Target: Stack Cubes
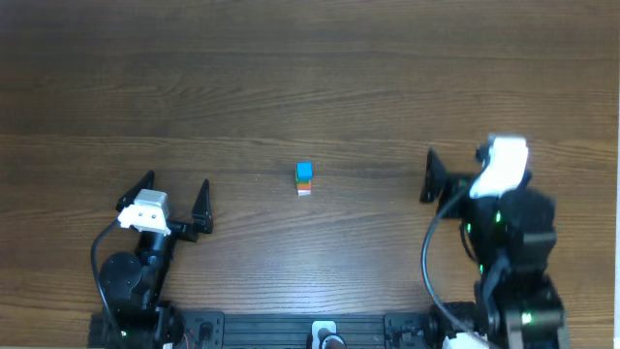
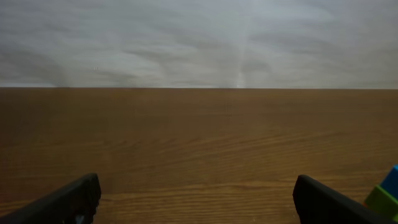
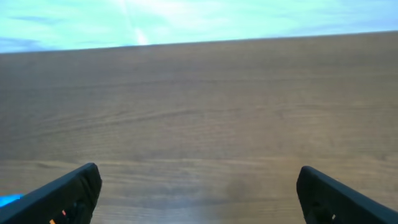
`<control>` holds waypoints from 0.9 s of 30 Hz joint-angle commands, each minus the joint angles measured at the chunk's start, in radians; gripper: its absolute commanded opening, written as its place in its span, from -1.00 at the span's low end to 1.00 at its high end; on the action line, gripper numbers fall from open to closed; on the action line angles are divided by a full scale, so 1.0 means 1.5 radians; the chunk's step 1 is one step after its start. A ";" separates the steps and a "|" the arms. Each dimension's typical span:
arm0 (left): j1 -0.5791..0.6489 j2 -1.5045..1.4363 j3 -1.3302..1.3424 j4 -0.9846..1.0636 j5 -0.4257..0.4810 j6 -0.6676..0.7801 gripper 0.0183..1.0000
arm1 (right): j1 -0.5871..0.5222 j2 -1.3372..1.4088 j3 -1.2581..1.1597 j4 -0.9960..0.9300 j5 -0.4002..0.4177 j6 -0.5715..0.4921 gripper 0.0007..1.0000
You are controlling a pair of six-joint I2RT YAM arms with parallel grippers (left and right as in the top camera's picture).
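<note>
While the left arm is waiting and the right arm is moving, each at its own side of the wooden table [image 1: 310, 78], the stack of cubes [image 1: 304, 179] is standing near the table's middle, between the two arms and well apart from each. A blue cube [image 1: 304, 171] is sitting on top of the stack, with an orange edge and a pale edge showing beneath it in the top view. The left gripper [image 1: 174, 194] is hanging at the left with its fingers spread wide and nothing between them. In the left wrist view, the blue cube [image 2: 392, 180] is peeking in beyond one finger, with a green cube [image 2: 380, 200] just under it. The right gripper [image 1: 453, 176] is moving at the right, its jaws likewise wide apart and gripping nothing, and a sliver of blue is showing beside one finger in the right wrist view.
</note>
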 commanded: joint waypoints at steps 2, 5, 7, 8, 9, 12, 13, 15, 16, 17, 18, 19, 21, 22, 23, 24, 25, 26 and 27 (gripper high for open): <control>0.004 -0.004 -0.004 0.000 -0.001 0.010 1.00 | 0.004 -0.140 -0.102 0.021 0.026 -0.006 0.99; 0.004 -0.004 -0.004 0.000 -0.001 0.010 1.00 | 0.004 -0.204 -0.139 0.027 0.022 -0.006 0.99; 0.004 -0.004 -0.004 0.000 -0.001 0.010 1.00 | 0.004 -0.244 -0.159 0.028 0.022 -0.006 0.98; 0.004 -0.004 -0.004 0.000 -0.001 0.010 1.00 | 0.004 -0.261 -0.167 0.028 0.022 -0.006 0.99; 0.004 -0.004 -0.004 0.000 -0.001 0.010 1.00 | 0.004 -0.281 -0.177 0.029 0.020 -0.006 0.98; 0.004 -0.004 -0.004 0.000 -0.001 0.010 1.00 | 0.004 -0.332 -0.203 0.034 0.017 -0.006 0.99; 0.004 -0.004 -0.004 0.000 -0.001 0.010 1.00 | 0.004 -0.345 -0.211 0.036 0.012 -0.006 0.98; 0.004 -0.004 -0.004 0.000 -0.001 0.010 1.00 | 0.004 -0.378 -0.230 0.047 -0.011 -0.006 0.99; 0.004 -0.004 -0.004 0.000 -0.001 0.010 1.00 | 0.003 -0.383 -0.238 0.055 -0.025 -0.006 0.98; 0.004 -0.004 -0.004 0.000 -0.001 0.010 0.99 | 0.004 -0.382 -0.241 0.059 -0.045 -0.011 0.99; 0.004 -0.004 -0.004 0.000 -0.001 0.010 1.00 | 0.004 -0.382 -0.248 0.071 -0.067 -0.027 0.98; 0.004 -0.004 -0.004 0.000 -0.001 0.010 1.00 | 0.004 -0.382 -0.253 0.080 -0.080 -0.037 0.99; 0.004 -0.004 -0.004 0.000 -0.001 0.010 1.00 | 0.004 -0.382 -0.268 0.099 -0.107 -0.039 0.98; 0.004 -0.004 -0.004 0.000 -0.001 0.010 1.00 | 0.004 -0.382 -0.287 0.113 -0.123 -0.039 0.99; 0.004 -0.004 -0.004 0.000 -0.001 0.010 1.00 | 0.004 -0.382 -0.297 0.122 -0.128 -0.039 0.98; 0.004 -0.004 -0.004 0.000 -0.001 0.010 1.00 | 0.004 -0.382 -0.312 0.137 -0.134 -0.039 0.99; 0.004 -0.004 -0.004 0.000 -0.001 0.010 1.00 | 0.004 -0.382 -0.321 0.148 -0.136 -0.039 0.98; 0.004 -0.004 -0.004 0.000 -0.001 0.010 1.00 | 0.004 -0.382 -0.330 0.160 -0.135 -0.039 0.98; 0.004 -0.004 -0.004 0.000 -0.001 0.010 1.00 | 0.004 -0.382 -0.338 0.173 -0.135 -0.041 0.98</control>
